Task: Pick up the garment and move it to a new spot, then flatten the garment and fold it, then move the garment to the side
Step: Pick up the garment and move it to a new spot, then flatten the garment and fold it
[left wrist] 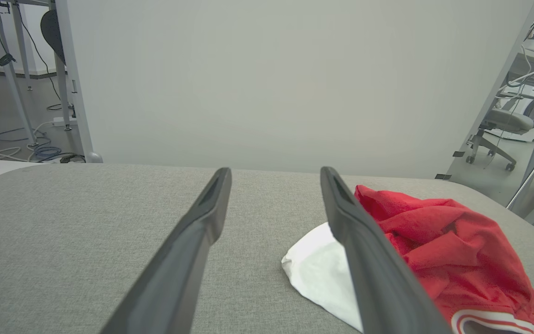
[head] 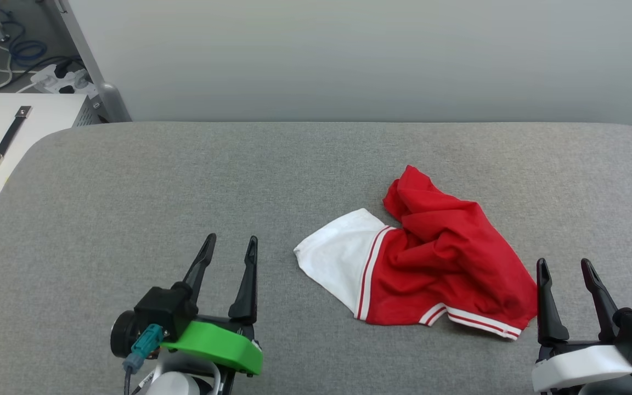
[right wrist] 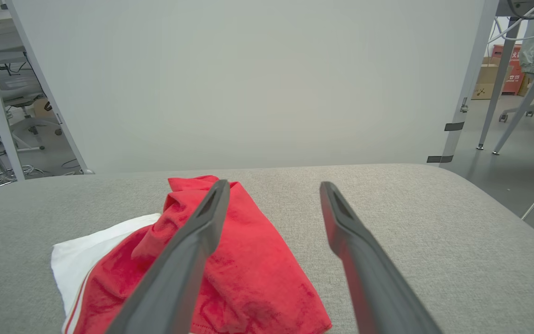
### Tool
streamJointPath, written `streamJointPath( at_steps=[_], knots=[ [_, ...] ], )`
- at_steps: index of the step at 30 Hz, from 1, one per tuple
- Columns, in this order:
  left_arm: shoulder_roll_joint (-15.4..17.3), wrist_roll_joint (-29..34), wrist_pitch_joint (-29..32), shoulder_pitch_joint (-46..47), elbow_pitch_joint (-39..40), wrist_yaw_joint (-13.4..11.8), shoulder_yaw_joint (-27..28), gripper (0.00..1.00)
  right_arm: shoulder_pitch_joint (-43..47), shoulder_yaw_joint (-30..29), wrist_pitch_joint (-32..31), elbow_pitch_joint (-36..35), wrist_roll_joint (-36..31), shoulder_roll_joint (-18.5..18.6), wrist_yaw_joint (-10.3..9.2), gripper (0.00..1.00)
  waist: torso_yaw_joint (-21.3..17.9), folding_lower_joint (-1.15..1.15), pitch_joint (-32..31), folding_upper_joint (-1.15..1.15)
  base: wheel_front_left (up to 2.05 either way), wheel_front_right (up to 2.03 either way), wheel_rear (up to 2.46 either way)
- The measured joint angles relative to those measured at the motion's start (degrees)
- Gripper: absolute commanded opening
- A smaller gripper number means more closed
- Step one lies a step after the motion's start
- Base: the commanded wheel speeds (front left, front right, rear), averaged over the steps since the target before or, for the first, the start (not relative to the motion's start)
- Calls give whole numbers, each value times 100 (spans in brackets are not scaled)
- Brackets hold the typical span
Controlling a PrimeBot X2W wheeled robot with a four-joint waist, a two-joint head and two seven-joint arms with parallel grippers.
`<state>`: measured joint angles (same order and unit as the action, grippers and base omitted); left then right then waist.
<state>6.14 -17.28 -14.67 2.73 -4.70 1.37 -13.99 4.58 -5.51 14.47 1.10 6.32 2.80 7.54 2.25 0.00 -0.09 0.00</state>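
- Both pincers sit nearest me, fingers spread and holding nothing: left gripper (head: 232, 240) well clear of the garment (head: 436, 258), right gripper (head: 563, 264) just beside its hem.
- Beyond them the garment lies crumpled, right of centre on the grey table (head: 157, 175).
- My worry: pinching only one loose layer could let the bundle slip or drag.

You have the crumpled red jersey garment (head: 442, 258) lying right of centre on the grey fabric-covered worktop (head: 129, 186), with one white, stripe-trimmed sleeve spread toward the left. Your left end effector (head: 232, 241), on its green bracket, stands open and well apart from it. The right end effector (head: 563, 264), also open, sits just beside its right edge.
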Motion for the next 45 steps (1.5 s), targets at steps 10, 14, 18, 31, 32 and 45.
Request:
streamJointPath(
  at_steps=[10, 14, 18, 31, 32, 45],
  knots=[
    [-256, 101, 0, -35, -209, 348, 398, 100, -2, 42, 0, 3, 0, 0, 0, 100, -40, 0, 49, 0, 0, 0, 0],
    [-279, -33, 0, -23, -226, 396, 521, 100, -3, 52, 0, 1, 0, 0, 0, 100, -80, 0, 92, 0, 0, 0, 0],
    [-283, -41, -1, 102, -413, 420, 490, 100, -7, 86, 0, 1, -1, 0, 0, 100, -137, 0, 167, 0, 0, 0, 0],
    [-179, -136, 2708, 1334, -1037, 343, -86, 100, -224, 233, 0, -25, -13, 0, 0, 100, -366, 0, 688, 0, 0, 0, 0],
    [-159, -134, 3081, 1437, -1061, 268, -103, 100, -266, 256, 0, -34, -18, 1, 0, 100, -395, 0, 747, 0, 0, 0, 0],
    [-41, 25, 4047, 2000, -1550, -172, -193, 100, -522, 435, 0, -60, -16, 0, 0, 100, -715, 0, 1320, 0, 0, 0, 0]
  ],
)
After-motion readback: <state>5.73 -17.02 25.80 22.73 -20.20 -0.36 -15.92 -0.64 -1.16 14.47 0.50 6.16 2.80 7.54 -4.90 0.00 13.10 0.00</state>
